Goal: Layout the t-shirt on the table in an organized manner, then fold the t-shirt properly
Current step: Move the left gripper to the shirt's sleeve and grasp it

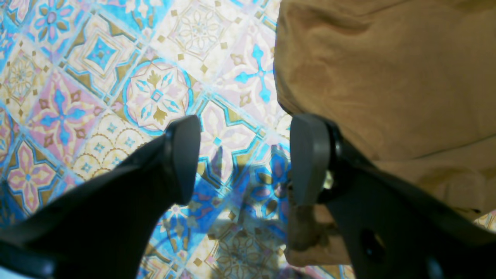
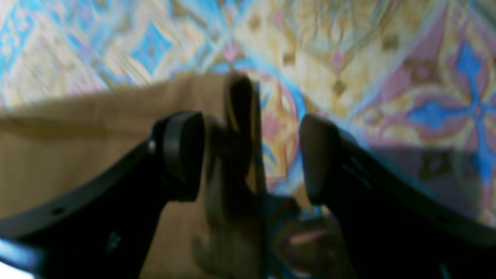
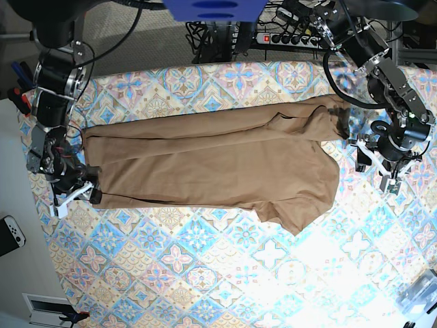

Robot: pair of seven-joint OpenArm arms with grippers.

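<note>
The tan-brown t-shirt lies spread lengthwise across the tiled table, with one sleeve pointing toward the front. My left gripper hovers open just off the shirt's right end. In its wrist view the left gripper has bare tablecloth between the fingers and the t-shirt just beyond the right finger. My right gripper is at the shirt's left end. In the blurred right wrist view the right gripper stands open around a raised fold of the t-shirt's edge, not pinching it.
A white game controller lies on the white surface left of the table. A power strip and cables sit behind the table's far edge. A clear object rests at the front right corner.
</note>
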